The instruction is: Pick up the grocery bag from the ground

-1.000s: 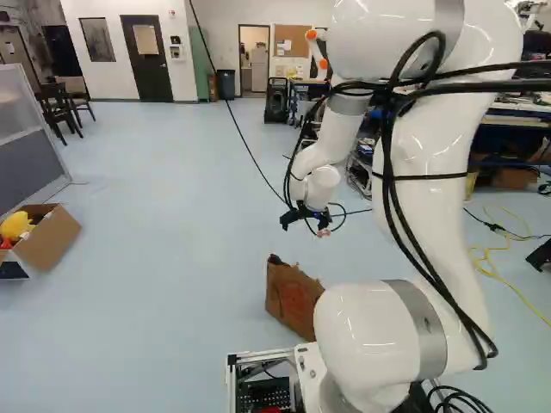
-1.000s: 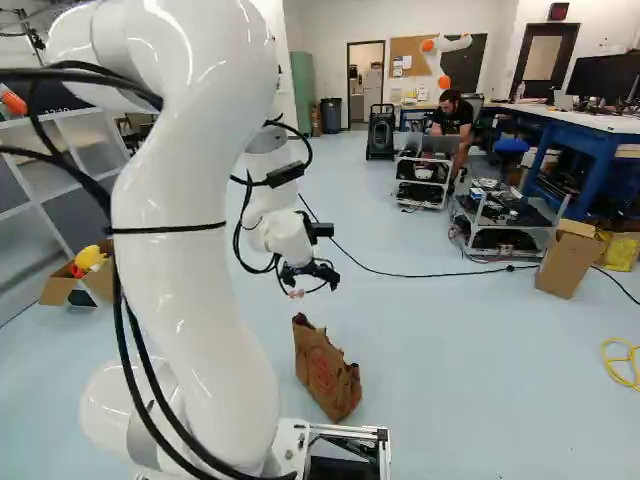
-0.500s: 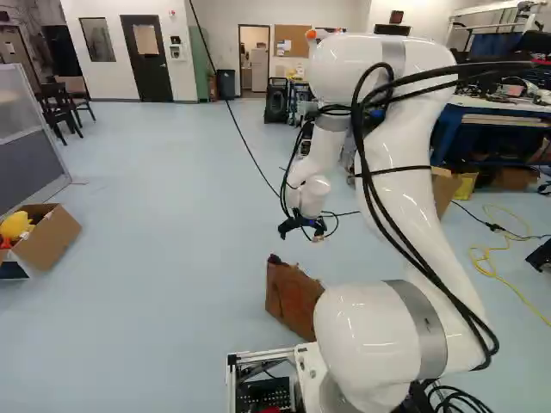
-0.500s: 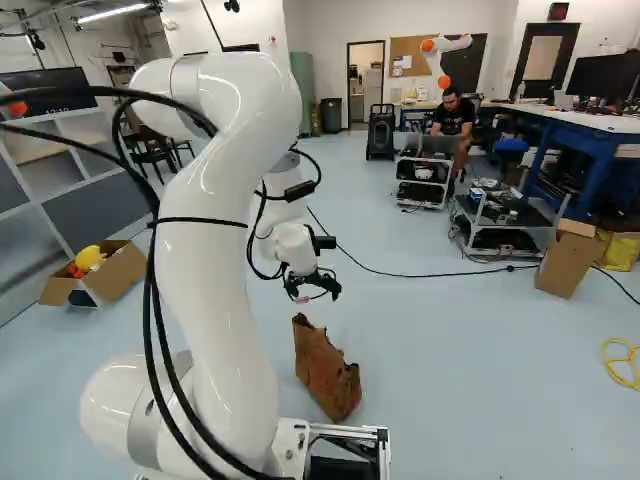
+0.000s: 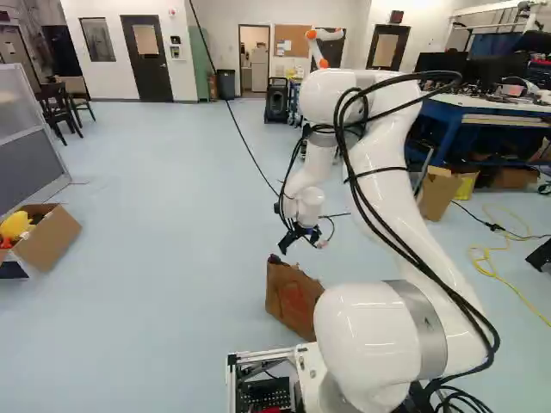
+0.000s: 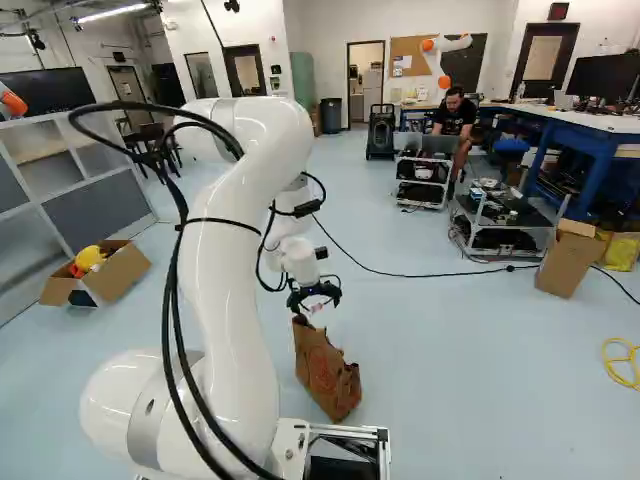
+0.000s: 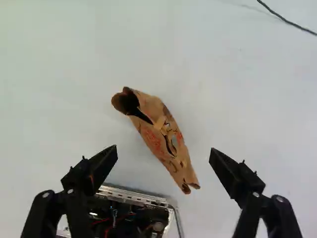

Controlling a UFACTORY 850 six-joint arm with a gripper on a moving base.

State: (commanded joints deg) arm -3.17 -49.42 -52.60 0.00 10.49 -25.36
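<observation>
My tool [image 7: 163, 154] hangs above the brown grocery bag [image 7: 159, 136], its fingers spread wide and holding nothing. The bag stands on the floor [image 6: 450, 350], just ahead of my base [image 6: 350, 437]. Lining up seems partly done; lowering, gripping and lifting all remain.

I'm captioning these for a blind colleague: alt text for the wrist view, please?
Crumpled brown paper grocery bag on a pale floor, seen from above, ahead of the open pincer and untouched by it. A metal frame holding electronics shows near the pincer; a dark cable lies farther ahead.
</observation>
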